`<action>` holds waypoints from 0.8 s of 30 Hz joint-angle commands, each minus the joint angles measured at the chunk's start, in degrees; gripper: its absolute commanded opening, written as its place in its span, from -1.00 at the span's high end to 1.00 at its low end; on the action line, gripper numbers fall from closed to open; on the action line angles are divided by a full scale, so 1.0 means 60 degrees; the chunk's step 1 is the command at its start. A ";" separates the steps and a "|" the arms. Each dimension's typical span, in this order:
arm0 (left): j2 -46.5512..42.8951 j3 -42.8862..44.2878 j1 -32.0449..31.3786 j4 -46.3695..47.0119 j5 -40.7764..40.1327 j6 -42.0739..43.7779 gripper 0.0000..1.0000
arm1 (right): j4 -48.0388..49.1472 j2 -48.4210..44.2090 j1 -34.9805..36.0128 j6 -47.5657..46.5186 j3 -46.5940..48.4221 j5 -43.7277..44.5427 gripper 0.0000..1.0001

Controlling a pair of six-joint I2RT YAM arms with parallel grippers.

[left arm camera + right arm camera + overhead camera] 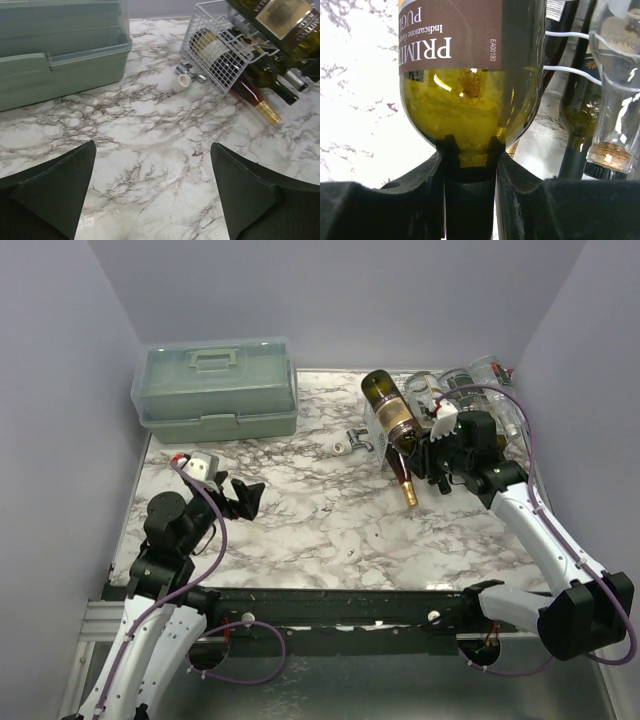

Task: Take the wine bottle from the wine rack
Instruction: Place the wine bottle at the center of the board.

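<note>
The white wire wine rack [452, 400] stands at the back right; it also shows in the left wrist view [216, 56]. My right gripper [420, 448] is shut on the neck of an olive-green wine bottle [388, 405] with a brown label. It holds the bottle tilted, base up and to the left, over the rack's left end. In the right wrist view the neck sits between my right gripper's [470, 157] jaws, below the bottle's shoulder [470, 100]. My left gripper [240, 498] is open and empty over the marble table [150, 165].
A pale green toolbox [218, 390] stands at the back left. A gold-capped bottle [405, 485] pokes out of the rack's near side. A clear corked bottle [615, 75] lies in the rack. A small white and metal piece [350, 443] lies left of the rack.
</note>
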 commanded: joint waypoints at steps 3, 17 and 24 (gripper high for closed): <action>-0.0590 -0.0752 -0.0045 0.1617 0.4014 0.0722 -0.97 | 0.0231 -0.0647 -0.0116 -0.1375 0.0192 -0.1771 0.99; -0.0273 -0.1346 -0.3903 0.2084 0.3061 0.3769 -0.97 | -0.1208 -0.0890 -0.0108 -0.3454 0.0377 -0.3774 1.00; 0.0102 -0.1238 -0.6068 0.1815 0.0475 0.6459 -0.97 | -0.2240 -0.1185 -0.0109 -0.4668 0.0330 -0.4230 0.99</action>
